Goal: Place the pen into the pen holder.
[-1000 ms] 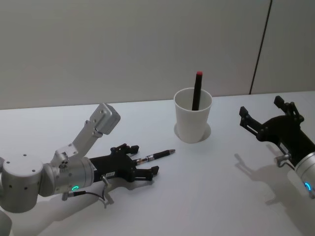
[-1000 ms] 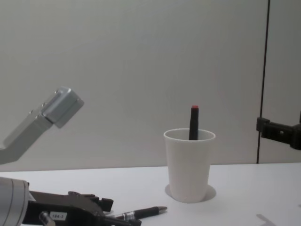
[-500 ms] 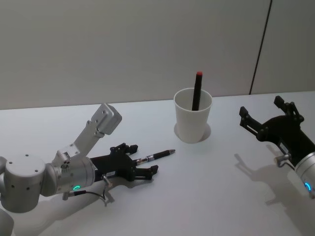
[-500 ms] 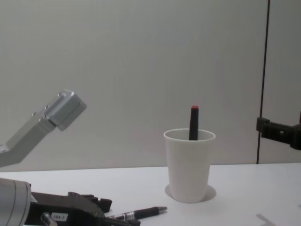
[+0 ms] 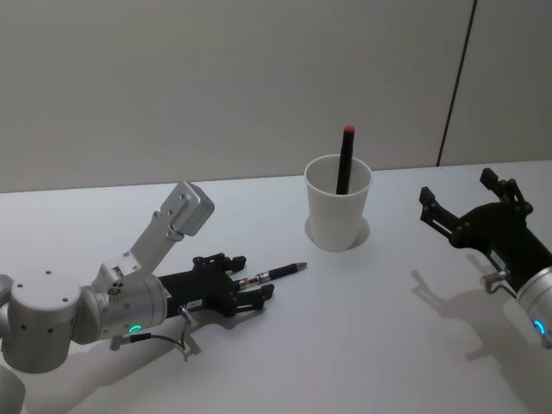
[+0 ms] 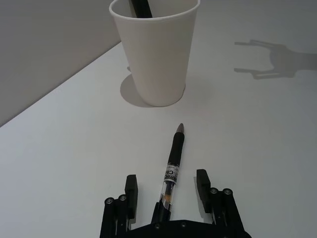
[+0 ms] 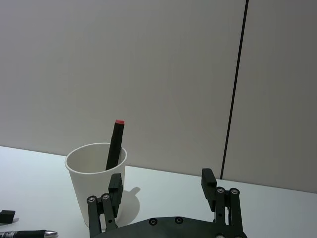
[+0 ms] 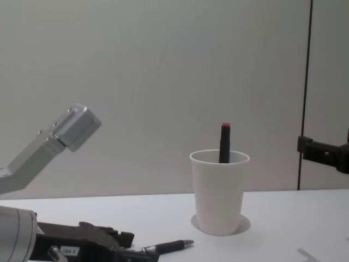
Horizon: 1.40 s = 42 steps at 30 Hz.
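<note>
While the pen (image 6: 173, 158) lies at the worktop's (image 5: 345, 328) left front between the parted fingers of the left gripper (image 6: 166, 182), the cup (image 5: 336, 207) stands near the back edge and the right gripper (image 7: 162, 178) hangs spread open at the right.

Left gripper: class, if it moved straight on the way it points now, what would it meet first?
The left gripper would first meet the pen, lying between its open fingers. Beyond the tip, roughly in line, stands the pen holder; depth is uncertain. The right gripper hangs apart.
</note>
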Motion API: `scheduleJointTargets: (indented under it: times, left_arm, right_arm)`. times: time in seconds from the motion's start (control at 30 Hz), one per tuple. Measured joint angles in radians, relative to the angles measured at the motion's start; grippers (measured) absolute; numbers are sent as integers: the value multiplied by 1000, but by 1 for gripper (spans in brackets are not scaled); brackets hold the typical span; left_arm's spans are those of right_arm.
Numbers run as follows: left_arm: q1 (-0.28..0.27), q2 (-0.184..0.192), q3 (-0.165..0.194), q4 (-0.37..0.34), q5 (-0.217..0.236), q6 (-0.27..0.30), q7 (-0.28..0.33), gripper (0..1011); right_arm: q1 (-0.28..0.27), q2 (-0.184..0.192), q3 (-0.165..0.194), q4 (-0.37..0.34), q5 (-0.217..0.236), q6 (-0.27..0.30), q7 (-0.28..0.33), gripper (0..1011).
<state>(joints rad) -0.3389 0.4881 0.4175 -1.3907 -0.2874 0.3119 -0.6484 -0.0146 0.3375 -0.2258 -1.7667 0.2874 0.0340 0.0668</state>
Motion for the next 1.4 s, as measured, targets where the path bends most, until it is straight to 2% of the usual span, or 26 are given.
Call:
scheduleJointTargets:
  times: [0.1, 0.13, 0.43, 0.57, 0.93, 1.4]
  left_arm:
    - [0, 0, 0, 0, 1, 0, 2, 684]
    - [0, 0, 0, 0, 1, 0, 2, 613]
    - [0, 0, 1, 1, 2, 0, 4, 435]
    - [0, 0, 1, 1, 2, 0, 4, 394]
    - [2, 1, 1, 0, 0, -1, 11, 151]
    - [23, 7, 0, -30, -41, -37, 65, 136]
  right_arm:
    - [0, 0, 0, 0, 0, 0, 0, 1001]
    - [0, 0, 0, 0, 0, 0, 0, 1001]
    - [0, 0, 0, 0, 0, 0, 0, 1001]
    - [0, 0, 0, 0, 0, 0, 0, 1001]
    - [0, 0, 0, 0, 0, 0, 0, 1001]
    - [0, 0, 0, 0, 0, 0, 0, 1001]
